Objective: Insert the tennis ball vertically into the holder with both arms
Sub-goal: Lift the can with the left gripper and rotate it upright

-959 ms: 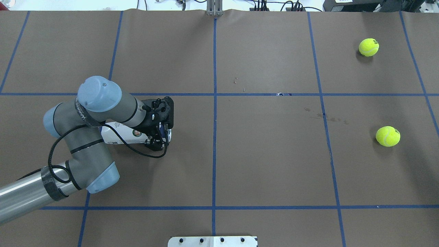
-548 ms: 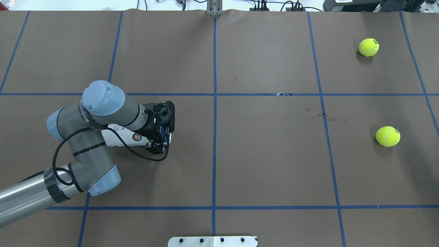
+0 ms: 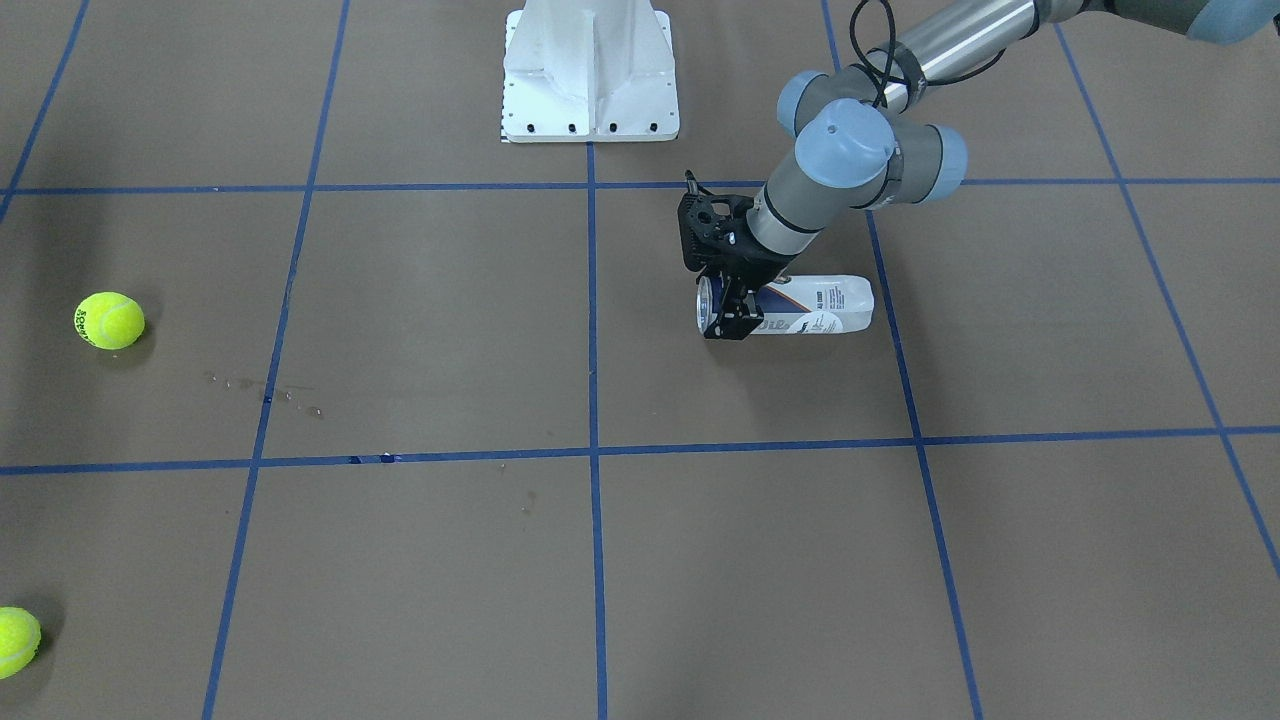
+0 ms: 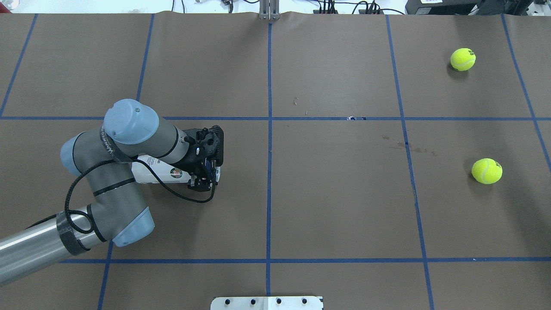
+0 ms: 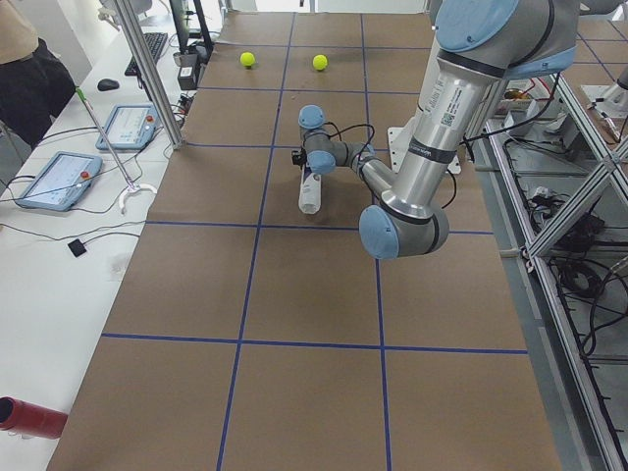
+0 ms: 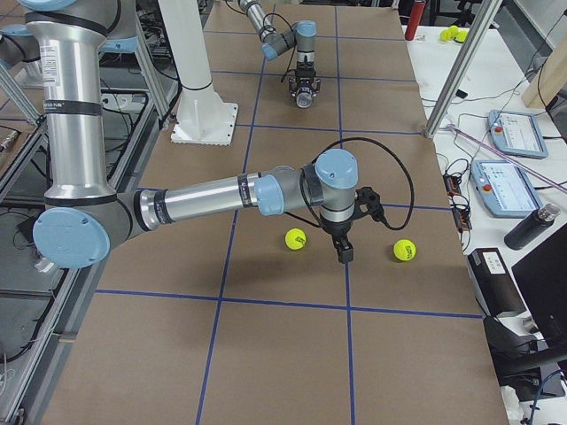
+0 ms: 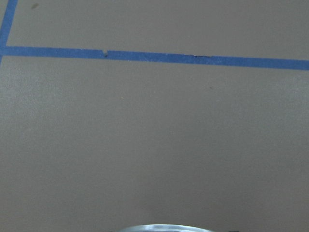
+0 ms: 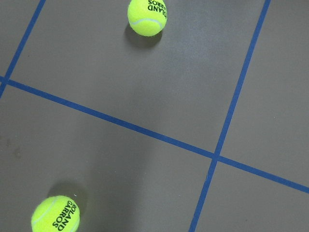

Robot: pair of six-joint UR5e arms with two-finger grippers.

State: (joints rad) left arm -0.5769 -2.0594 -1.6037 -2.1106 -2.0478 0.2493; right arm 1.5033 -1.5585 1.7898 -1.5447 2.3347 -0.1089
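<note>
**A:** In the front-facing view, what is the left gripper (image 3: 727, 318) doing?

**B:** Its fingers (image 3: 722, 330) are straddling the mouth end of the tennis-ball can (image 3: 820, 305). The can is lying flat on the bench (image 3: 400, 560) with its mouth pointing to 9 o'clock. The fingers are still wide open, just starting to close on it. One tennis ball (image 3: 109, 320) is sitting at 9 o'clock of the frame and another tennis ball (image 3: 15, 642) at 8 o'clock, both well apart from the can.

**A:** And from overhead?

**B:** The can is lying at 9 o'clock of centre, partly under the left wrist. The balls are sitting at 2 and 3 o'clock. No right arm is showing.

**A:** The side views?

**B:** The left end is adding nothing. From the right end, the right gripper (image 6: 342, 254) is hanging between the balls, one at its 9 o'clock and one at its 3 o'clock. I cannot tell whether its fingers are open.

**A:** The wrist cameras?

**B:** The left one is showing bare bench and a pale curved sliver at 6 o'clock, likely the can's rim. The right one is looking down on both balls, at 12 and 7 o'clock.

**A:** Which step, then?

**B:** I am judging it as the grasp on the can. Next, the left arm is needing to stand the can mouth-up and steady it. The right is needing to descend on one ball.
</note>
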